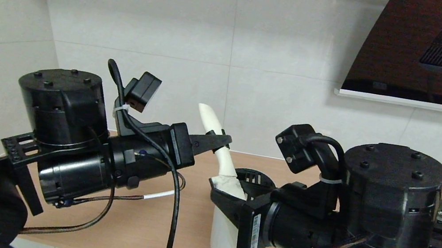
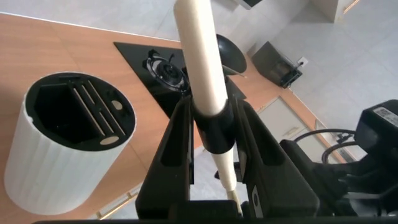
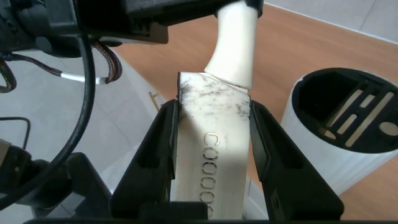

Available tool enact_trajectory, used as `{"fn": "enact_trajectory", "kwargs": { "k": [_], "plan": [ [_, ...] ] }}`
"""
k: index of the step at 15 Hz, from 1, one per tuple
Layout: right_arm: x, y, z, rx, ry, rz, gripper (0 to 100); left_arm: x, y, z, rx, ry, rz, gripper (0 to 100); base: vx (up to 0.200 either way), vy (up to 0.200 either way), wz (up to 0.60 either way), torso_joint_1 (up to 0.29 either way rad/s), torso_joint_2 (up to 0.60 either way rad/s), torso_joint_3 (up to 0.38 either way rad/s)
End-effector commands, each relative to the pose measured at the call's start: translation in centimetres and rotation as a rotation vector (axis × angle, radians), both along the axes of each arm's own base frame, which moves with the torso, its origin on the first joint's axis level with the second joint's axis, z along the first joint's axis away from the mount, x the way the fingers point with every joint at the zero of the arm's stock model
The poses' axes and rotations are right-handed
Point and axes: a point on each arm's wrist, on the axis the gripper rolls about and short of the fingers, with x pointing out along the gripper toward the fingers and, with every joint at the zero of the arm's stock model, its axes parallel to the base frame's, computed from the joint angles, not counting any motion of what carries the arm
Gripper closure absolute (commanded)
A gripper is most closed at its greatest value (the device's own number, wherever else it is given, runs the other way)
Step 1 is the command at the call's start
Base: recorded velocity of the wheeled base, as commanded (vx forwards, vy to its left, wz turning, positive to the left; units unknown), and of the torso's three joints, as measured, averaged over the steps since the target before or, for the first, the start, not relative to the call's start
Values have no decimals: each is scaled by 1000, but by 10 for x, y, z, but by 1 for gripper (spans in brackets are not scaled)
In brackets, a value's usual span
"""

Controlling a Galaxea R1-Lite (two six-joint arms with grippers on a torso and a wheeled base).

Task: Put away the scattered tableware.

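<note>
Left pincer (image 1: 221,142) clenches the spatula (image 1: 226,164) by its handle, right pincer (image 1: 222,194) is opening around its blade; an ill-timed release could drop it beside the holder (image 1: 222,237), or tip that over.

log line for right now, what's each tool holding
left tool: shut on white spatula handle | right tool: opening around its blade | spatula: aloft near white holder | holder: upright on counter

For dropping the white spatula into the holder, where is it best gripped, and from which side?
By the slim round handle, from the side, as the left tool has it: the spatula stands tilted, blade low, so that grip leaves the blade free to enter the holder. The right tool, placed across the wide blade, would likely block it.
</note>
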Motion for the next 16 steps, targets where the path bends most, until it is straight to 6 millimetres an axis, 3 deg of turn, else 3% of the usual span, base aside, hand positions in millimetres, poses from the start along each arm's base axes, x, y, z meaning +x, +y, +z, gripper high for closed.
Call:
{"fn": "enact_trajectory", "kwargs": {
  "k": [1, 7, 11, 13, 16],
  "plan": [
    [0, 1, 0, -1, 2, -2, 0, 0, 0, 1, -3, -5, 0, 100, 0, 0, 0, 0, 0, 0],
    [-2, -7, 9, 33, -6, -17, 0, -7, 0, 15, -7, -42, -1, 100, 0, 0, 0, 0, 0, 0],
    [-1, -52, 38, 94, -59, -93, 0, -3, 0, 32, 44, -65, 128, 100, 0, 0, 0, 0, 0, 0],
    [1, -87, 55, 94, -78, -143, 0, 8, -3, 54, 121, -101, 282, 100, 0, 0, 0, 0, 0, 0],
    [6, -107, 62, 109, -93, -180, 0, 28, -13, 67, 243, -222, 406, 100, 0, 0, 0, 0, 0, 0]
  ]
}}
